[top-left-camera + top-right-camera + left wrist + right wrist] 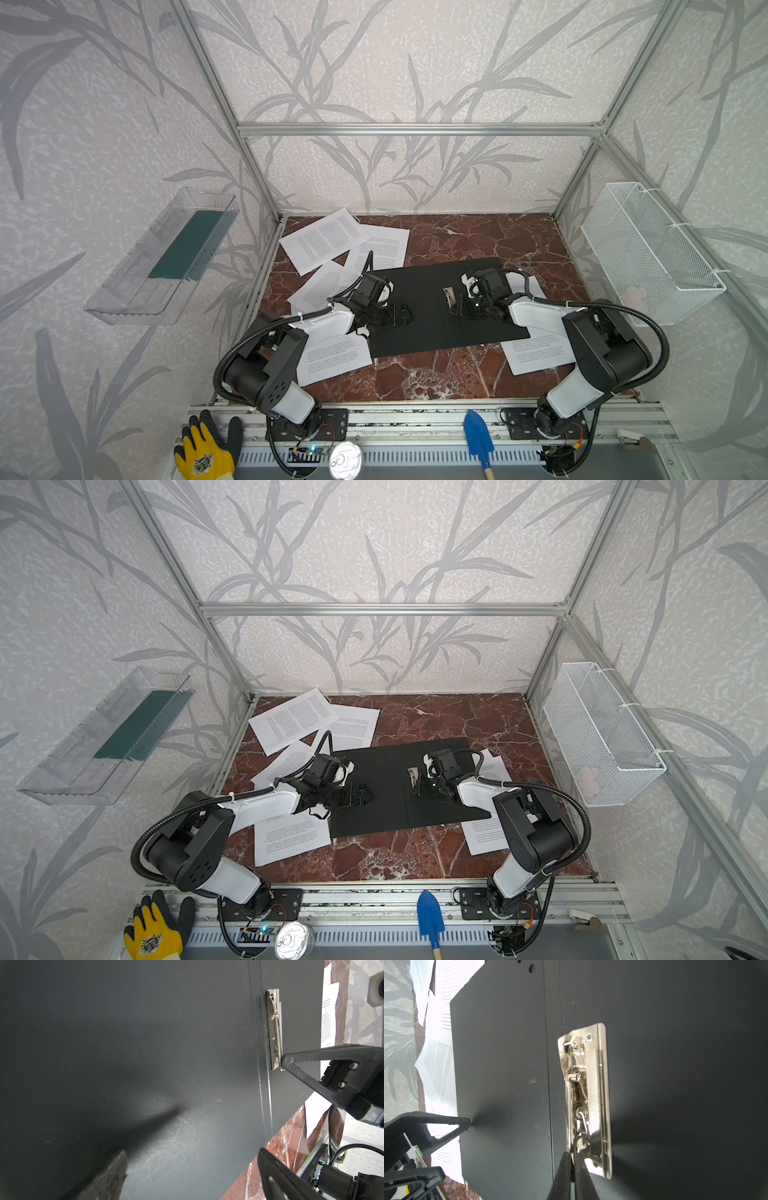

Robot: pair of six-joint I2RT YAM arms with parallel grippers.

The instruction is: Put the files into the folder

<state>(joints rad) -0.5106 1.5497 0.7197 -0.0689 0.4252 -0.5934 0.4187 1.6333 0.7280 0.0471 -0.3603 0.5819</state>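
- Folder (419,291): open flat on the bench (457,245), metal clip (586,1095) exposed.
- Right tool (572,1157): closed, tips at the clip's end.
- Left tool (397,318): spread wide over the folder.
- Files (324,241): scattered around the folder.

top views: whole surface (436,374) seen from high at the front, angled down | wrist views: folder (145,1043) viewed close, clip (587,1095) shared by both

Red-marble desk (436,376) carries the open black folder (419,291) flat mid-surface, files (322,241) scattered around it: far-left cluster, one near-left, others right, partly under its edges.
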